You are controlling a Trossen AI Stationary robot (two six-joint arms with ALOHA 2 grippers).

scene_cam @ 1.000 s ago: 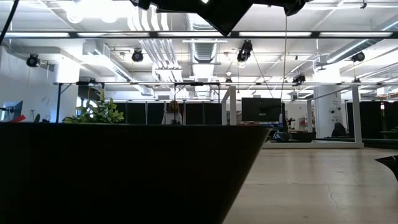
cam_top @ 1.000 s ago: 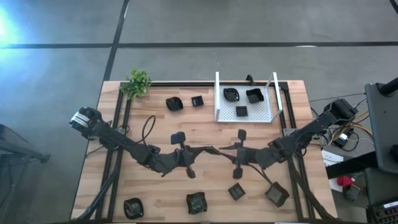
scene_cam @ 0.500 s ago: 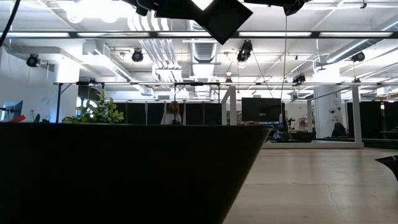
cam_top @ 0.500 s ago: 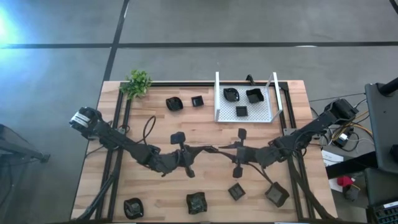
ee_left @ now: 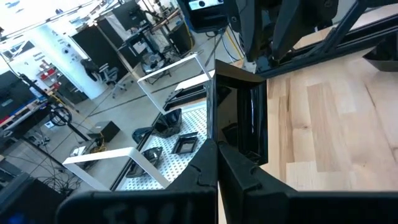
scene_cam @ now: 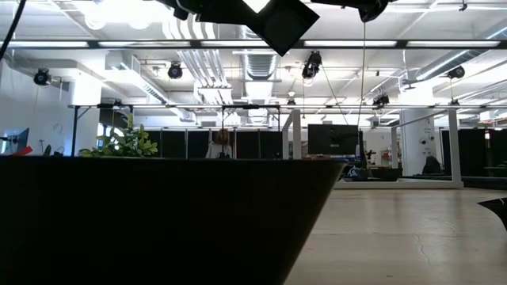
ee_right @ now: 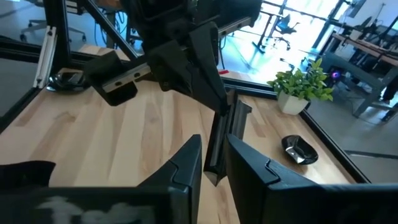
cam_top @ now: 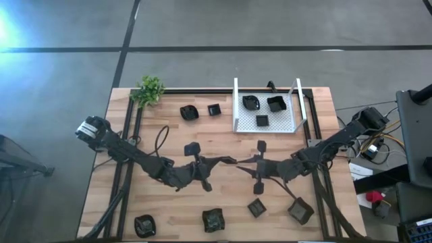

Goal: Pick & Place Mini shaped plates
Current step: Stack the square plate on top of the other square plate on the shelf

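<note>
My two grippers meet over the table's middle with one mini plate (cam_top: pixel 234 162) between them. It is a small, black, glossy, square dish standing on edge. My left gripper (cam_top: pixel 228 162) reaches in from the left and my right gripper (cam_top: pixel 243 163) from the right, and only the left is shut on it. The left wrist view shows the plate's (ee_left: pixel 241 118) glossy face. The right wrist view shows the plate (ee_right: pixel 222 140) edge-on. Other mini plates lie flat on the table, among them one (cam_top: pixel 189 112) at the far side and one (cam_top: pixel 213 219) at the near edge. Three more sit in the white mesh tray (cam_top: pixel 235 111). My left gripper pinches the plate's lower edge (ee_left: pixel 245 163) between its two fingers, coming level from the table's left. The plate stands upright on edge, lifted clear of the table. My right gripper has the plate's opposite edge (ee_right: pixel 216 169) between its two fingers (ee_right: pixel 186 163), coming level from the table's right. The plate runs edge-on away from it toward the left gripper.
A small green plant (cam_top: pixel 148 90) stands at the far left corner. Further plates (cam_top: pixel 144 225), (cam_top: pixel 256 207), (cam_top: pixel 300 211) lie along the near edge and one (cam_top: pixel 214 109) by the tray. One dark thing (scene_cam: pixel 158 222) fills the low view's lower left. Bare wood lies left of centre.
In the low view the dark shape overhead has turned from a downward point into a diamond and shifted slightly left. In the high view both arms have kept their places.
</note>
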